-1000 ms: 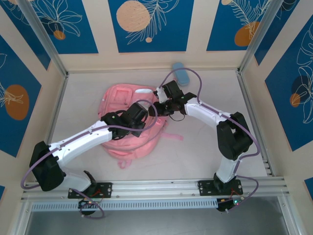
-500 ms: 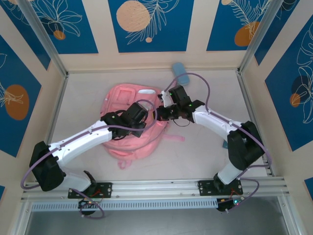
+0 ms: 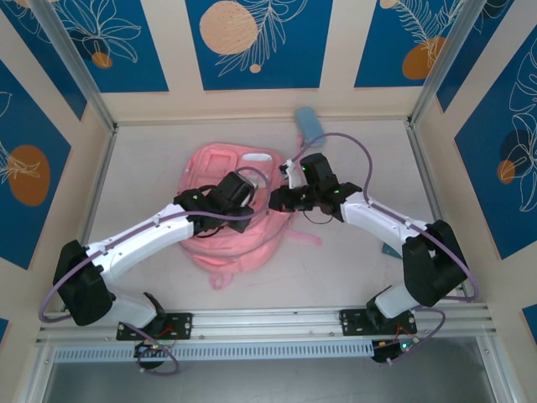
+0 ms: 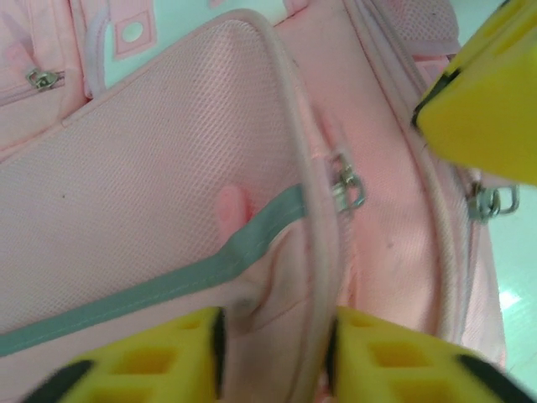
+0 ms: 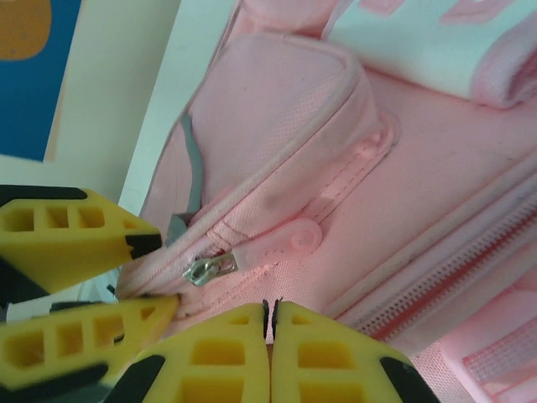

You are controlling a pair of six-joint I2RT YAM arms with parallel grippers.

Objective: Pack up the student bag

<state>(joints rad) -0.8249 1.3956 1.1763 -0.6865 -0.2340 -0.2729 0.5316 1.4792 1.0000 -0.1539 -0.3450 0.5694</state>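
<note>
The pink student bag [image 3: 220,168] lies flat in the middle of the table. My left gripper [image 3: 258,204] rests on its middle. In the left wrist view its jaws [image 4: 277,323] stand apart, with the bag's piped rim [image 4: 312,243] and a fold of fabric between them. My right gripper [image 3: 275,200] meets it from the right. Its fingers [image 5: 270,306] are shut together with nothing visible between them. They sit just below the metal zip slider [image 5: 201,270] and its pink pull tab [image 5: 281,243], which lies free on the bag [image 5: 436,151].
A light-blue pencil case [image 3: 309,124] lies against the back wall, beyond the bag. A small bluish thing [image 3: 390,248] shows under the right forearm. Walls close the table on three sides, and a metal rail [image 3: 268,319] runs along the near edge.
The right gripper has moved slightly nearer along the bag's side and has shut. The left gripper's jaws have parted on the bag's rim. The bag has shifted slightly.
</note>
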